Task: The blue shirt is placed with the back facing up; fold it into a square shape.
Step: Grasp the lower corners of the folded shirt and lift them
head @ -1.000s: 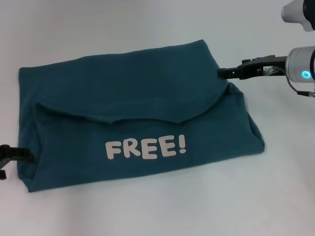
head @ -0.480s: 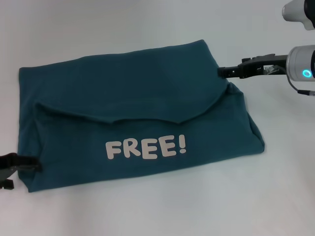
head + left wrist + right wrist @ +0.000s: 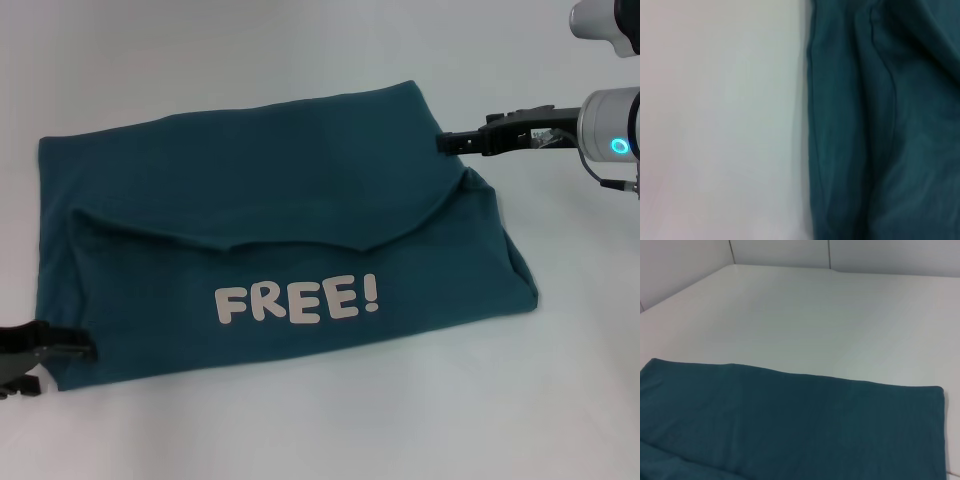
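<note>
blue shirt folded on the white desk, between both sets of fingers, left fingers at its near corner, right fingers over its right edge, left ones spread, not pinching, whether the right ones are spread or pinching cannot be told

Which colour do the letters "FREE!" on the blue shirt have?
White, on the blue shirt; the head view shows it best.

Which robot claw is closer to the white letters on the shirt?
Left. The left claw sits at the shirt's near corner beside the letters; the right claw is over the right edge.
</note>
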